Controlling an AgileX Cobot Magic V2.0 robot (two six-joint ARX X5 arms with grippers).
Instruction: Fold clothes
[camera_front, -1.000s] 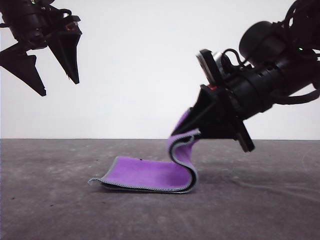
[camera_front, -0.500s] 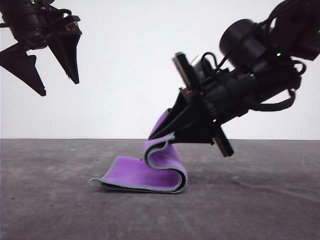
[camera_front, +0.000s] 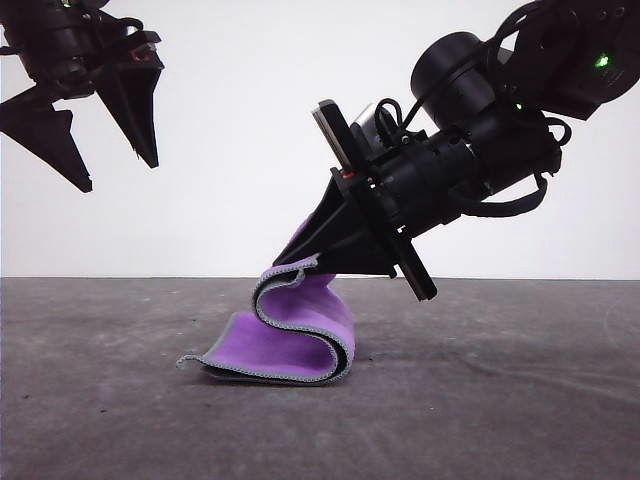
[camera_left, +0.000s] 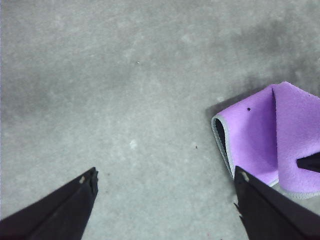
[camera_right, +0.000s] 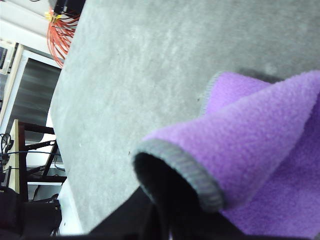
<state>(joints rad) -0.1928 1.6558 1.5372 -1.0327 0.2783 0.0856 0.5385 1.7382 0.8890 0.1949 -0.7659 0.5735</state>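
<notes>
The cloth (camera_front: 290, 340) lies on the grey table (camera_front: 520, 400) a little left of the middle in the front view, purple face up, with its left part flat on the surface and its right part lifted and curled back over itself in an S-shaped loop. The right gripper (camera_front: 300, 262) reaches down and leftward from the upper right, and its black fingers are closed on the cloth's raised edge — the light grey stitching bends around the fingertips right where they pinch it. That held edge sits above the flat part, over its right half, so the cloth is partly doubled over but the top layer is not laid down; the lower fold at the right rests on the table. From the right wrist view the cloth (camera_right: 240, 145) shows close up, its purple fleece rolled around a dark inner face, with the stitched rim running down to the pinch point and grey table beyond it. The left gripper (camera_front: 100, 150) hangs high at the far left of the front view, well apart from the cloth, its two pointed fingers spread wide with nothing between them. In the left wrist view the left gripper (camera_left: 165, 180) has bare table between its tips, and the cloth (camera_left: 255, 145) lies off to one side near one fingertip — not touching it.
</notes>
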